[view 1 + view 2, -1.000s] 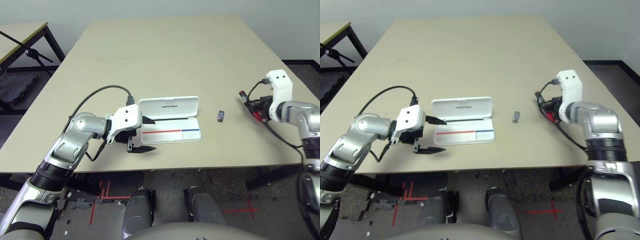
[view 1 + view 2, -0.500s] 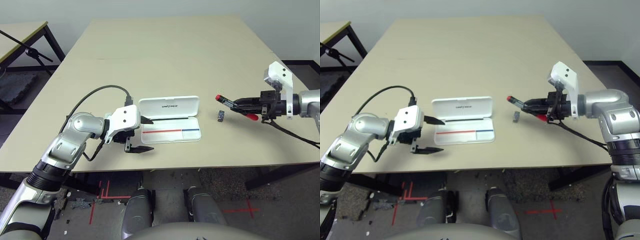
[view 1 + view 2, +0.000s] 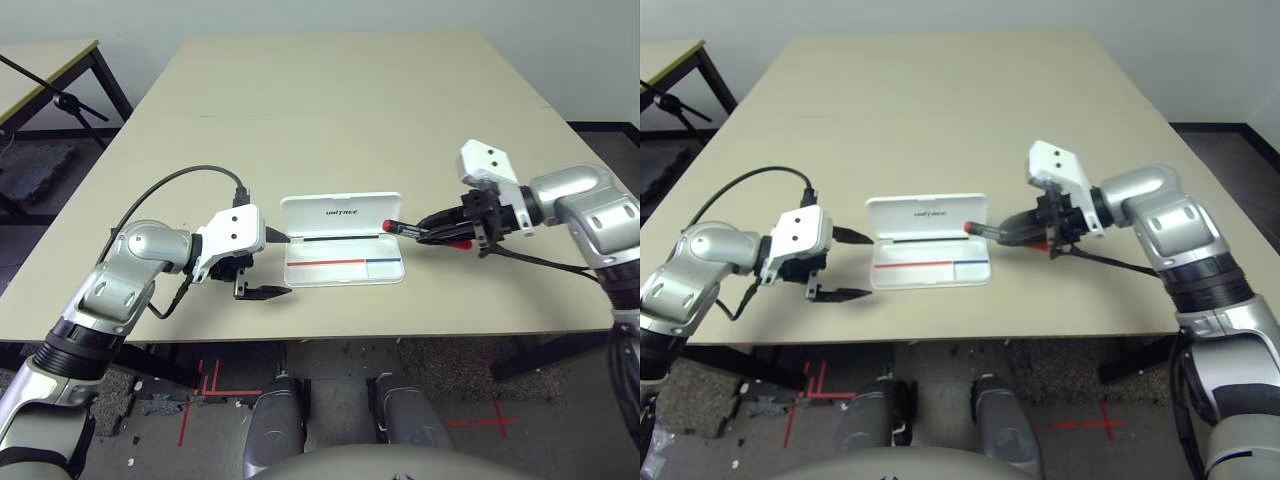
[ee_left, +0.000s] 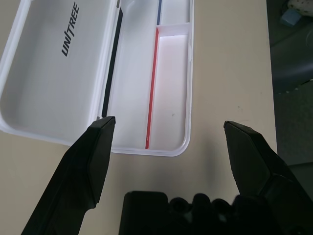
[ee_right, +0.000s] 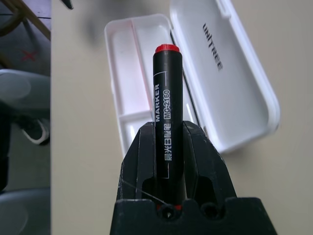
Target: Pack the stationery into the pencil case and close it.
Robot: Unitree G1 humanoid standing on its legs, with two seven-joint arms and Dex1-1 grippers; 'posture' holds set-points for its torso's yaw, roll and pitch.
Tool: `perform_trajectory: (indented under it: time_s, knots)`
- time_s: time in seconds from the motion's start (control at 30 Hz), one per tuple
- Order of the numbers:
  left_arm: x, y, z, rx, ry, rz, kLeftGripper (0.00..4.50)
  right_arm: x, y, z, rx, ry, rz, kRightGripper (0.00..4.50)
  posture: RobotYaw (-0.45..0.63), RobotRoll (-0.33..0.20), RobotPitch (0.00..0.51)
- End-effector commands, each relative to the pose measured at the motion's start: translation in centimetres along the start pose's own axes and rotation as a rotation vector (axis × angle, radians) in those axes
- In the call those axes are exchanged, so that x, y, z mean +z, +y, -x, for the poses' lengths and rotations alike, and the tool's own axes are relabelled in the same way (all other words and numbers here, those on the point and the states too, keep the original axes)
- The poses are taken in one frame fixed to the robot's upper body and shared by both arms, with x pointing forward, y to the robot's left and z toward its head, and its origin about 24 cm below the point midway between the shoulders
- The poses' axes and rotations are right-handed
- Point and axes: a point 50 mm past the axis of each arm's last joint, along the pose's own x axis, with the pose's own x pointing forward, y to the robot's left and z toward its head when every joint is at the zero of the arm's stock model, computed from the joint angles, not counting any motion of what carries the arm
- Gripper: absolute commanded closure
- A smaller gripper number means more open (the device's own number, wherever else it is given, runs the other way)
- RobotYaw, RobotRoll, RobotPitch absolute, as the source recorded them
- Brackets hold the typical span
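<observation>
Carrying the marker (image 5: 167, 105) clenched between its fingers, the right gripper (image 3: 447, 222) hovered beyond the open pencil case (image 3: 343, 240), while the left gripper (image 3: 262, 265), fingers spread empty, flanked the case's end; released early, the marker risked rolling off the rim.

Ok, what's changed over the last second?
The right gripper, shut on the marker, swung in from the table's right side; the marker's tip is now at the open pencil case. The left gripper drew slightly back from the case, fingers open. The case stayed put.
</observation>
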Motion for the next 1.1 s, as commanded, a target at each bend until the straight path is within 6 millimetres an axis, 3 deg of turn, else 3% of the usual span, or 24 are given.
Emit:
perform_trajectory:
  time_s: [0.03,0.3,0.77,1.1]
  knots:
    - [0.6,0.0,0.3,0.008,0.003,-0.011,0.00,1.1,0.0,-1.1,0.000,0.015,0.067,3.99,-0.06,0.000,0.046]
    - [0.9,0.1,0.1,0.019,-0.006,-0.011,0.00,1.8,0.7,-4.0,0.045,0.035,0.217,3.99,-0.04,0.000,0.042]
    - [0.1,-0.7,0.0,0.023,0.001,0.013,0.00,1.9,0.6,-8.8,0.016,0.047,0.281,3.99,-0.01,0.000,0.044]
    - [-0.4,-0.7,-0.1,0.031,0.006,0.015,0.00,1.4,0.8,-10.1,0.029,0.028,0.315,3.99,-0.01,0.000,0.040]
